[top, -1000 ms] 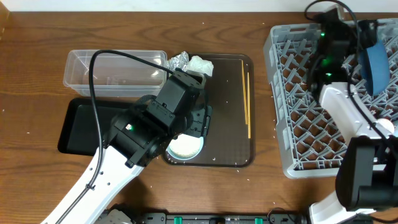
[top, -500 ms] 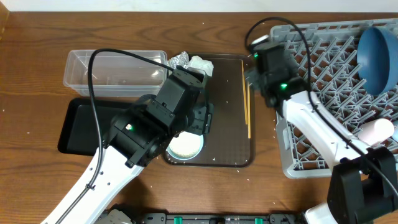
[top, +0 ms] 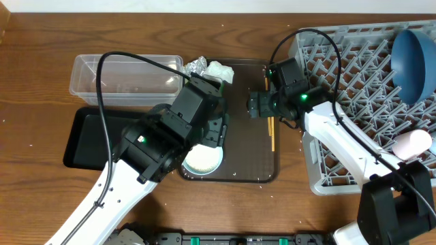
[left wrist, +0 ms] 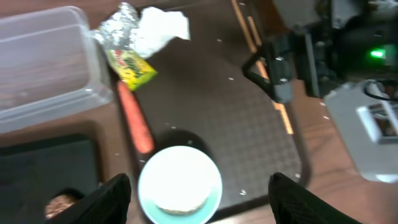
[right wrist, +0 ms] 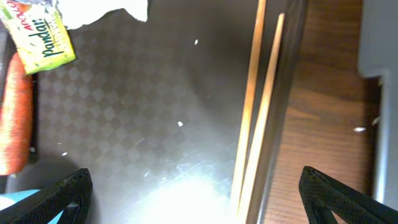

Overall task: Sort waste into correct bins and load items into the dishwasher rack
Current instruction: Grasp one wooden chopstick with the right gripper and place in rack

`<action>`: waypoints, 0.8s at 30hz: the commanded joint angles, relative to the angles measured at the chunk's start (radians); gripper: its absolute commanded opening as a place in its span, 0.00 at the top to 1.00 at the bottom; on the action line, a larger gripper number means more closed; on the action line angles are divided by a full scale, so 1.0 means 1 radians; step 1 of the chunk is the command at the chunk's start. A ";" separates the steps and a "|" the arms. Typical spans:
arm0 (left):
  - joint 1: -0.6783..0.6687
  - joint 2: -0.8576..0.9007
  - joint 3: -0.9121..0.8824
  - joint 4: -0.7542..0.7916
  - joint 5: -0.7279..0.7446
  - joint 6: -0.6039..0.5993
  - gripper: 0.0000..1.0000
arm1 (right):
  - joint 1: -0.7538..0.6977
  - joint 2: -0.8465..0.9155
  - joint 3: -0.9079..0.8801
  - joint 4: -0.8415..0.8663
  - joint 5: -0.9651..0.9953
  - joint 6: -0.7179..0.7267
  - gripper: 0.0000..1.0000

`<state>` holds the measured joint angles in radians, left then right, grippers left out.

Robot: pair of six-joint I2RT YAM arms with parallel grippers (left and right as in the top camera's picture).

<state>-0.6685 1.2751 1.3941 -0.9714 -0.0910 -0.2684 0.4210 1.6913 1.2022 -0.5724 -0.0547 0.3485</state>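
Observation:
My left gripper (left wrist: pixel 202 202) is part open and empty, its jaws well above the light-blue cup (left wrist: pixel 179 185), which holds white rice. In the overhead view it (top: pixel 216 133) hovers over that cup (top: pixel 203 161). An orange carrot (left wrist: pixel 134 118), yellow-green wrapper (left wrist: pixel 130 65), foil (left wrist: pixel 118 28) and tissue (left wrist: pixel 158 31) lie on the brown tray. My right gripper (right wrist: pixel 202 205) is open and empty above the chopsticks (right wrist: pixel 255 124); overhead it (top: pixel 255 105) is at the tray's right side. The dark-blue dish (top: pixel 412 61) and pink cup (top: pixel 412 143) sit in the dishwasher rack (top: pixel 354 95). The white bowl is out of view.
The clear tub (top: pixel 126 78) stands at the back left, with the black tray (top: pixel 88 139) in front of it holding brown crumbs (left wrist: pixel 59 204). The brown serving tray (top: pixel 248 156) lies between these bins and the rack. My left arm covers the tray's left part.
My right arm has swung left from the rack to above the chopsticks, leaving the dark-blue dish in the rack. My left arm has barely moved.

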 commanded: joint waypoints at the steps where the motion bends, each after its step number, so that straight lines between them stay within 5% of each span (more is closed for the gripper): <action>1: 0.000 -0.011 0.015 -0.012 -0.079 0.013 0.29 | 0.006 -0.008 0.006 -0.004 -0.036 0.048 0.01; 3: 0.000 -0.011 0.015 -0.017 -0.079 0.013 0.29 | 0.006 -0.006 0.006 0.005 -0.034 0.048 0.05; 7: 0.000 -0.011 0.015 -0.019 -0.077 0.013 0.28 | 0.007 0.027 0.005 0.037 -0.013 0.071 0.35; 10: 0.000 -0.011 0.015 -0.019 -0.078 0.013 0.29 | 0.013 0.088 0.005 0.060 0.017 0.092 0.48; 24: 0.000 -0.011 0.015 -0.038 -0.075 0.013 0.29 | 0.016 0.306 0.005 0.172 0.129 0.097 0.53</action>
<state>-0.6685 1.2751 1.3941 -1.0058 -0.1501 -0.2642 0.4213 1.9530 1.2030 -0.3962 0.0425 0.4294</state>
